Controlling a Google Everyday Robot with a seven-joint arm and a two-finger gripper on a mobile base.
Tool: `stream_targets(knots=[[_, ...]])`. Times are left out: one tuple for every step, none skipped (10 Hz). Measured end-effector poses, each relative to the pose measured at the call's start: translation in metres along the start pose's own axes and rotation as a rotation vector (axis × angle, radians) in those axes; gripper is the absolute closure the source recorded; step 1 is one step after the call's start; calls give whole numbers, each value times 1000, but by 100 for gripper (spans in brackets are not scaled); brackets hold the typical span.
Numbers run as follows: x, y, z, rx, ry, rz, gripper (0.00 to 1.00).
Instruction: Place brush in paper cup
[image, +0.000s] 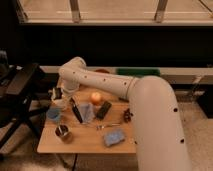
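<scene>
Slim black brush (76, 111) slanted beside paper cup (60, 103), tool (59, 93) above.

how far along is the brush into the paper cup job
Nearly done, it seems. The gripper sits at the table's left end, right over the paper cup. The brush leans out from the cup area, its lower end by the clear cup. Whether it sits inside the paper cup is unclear. Left: release and retreat.
</scene>
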Motion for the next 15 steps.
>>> stream_targets(knots=[[0, 1, 2, 0, 8, 1, 77], [1, 2, 6, 0, 21, 3, 64], [1, 1, 8, 3, 32, 5, 53], [2, 1, 9, 7, 39, 9, 46], [5, -2, 9, 15, 48, 18, 33], [7, -3, 10, 19, 54, 23, 25], [8, -3, 10, 21, 58, 26, 23], [9, -5, 10, 25, 64, 32, 22], [9, -6, 10, 30, 66, 39, 22], [10, -7, 9, 33, 69, 43, 22], [11, -9, 8, 36, 69, 50, 22], [13, -10, 7, 39, 70, 59, 22], [13, -11, 6, 42, 69, 65, 22], [18, -15, 2, 48, 68, 82, 22], [26, -21, -1, 53, 72, 104, 22]])
